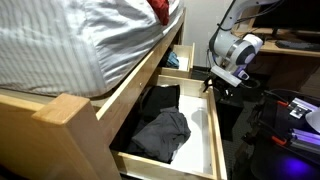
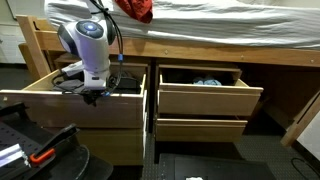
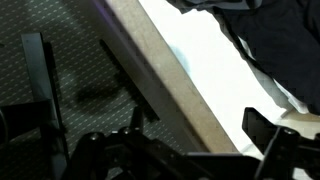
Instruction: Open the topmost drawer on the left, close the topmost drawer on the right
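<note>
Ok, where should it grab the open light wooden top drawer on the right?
Probably grip the light wooden top right drawer by its front panel's top rim, coming from above at the front. It stands pulled out, no handle shows, and that rim is exposed.

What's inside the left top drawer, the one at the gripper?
Left top drawer: crumpled dark clothes on its white bottom, part of it bare. Anything under the clothes is covered. In an exterior view the gripper and drawer front hide the inside.
</note>
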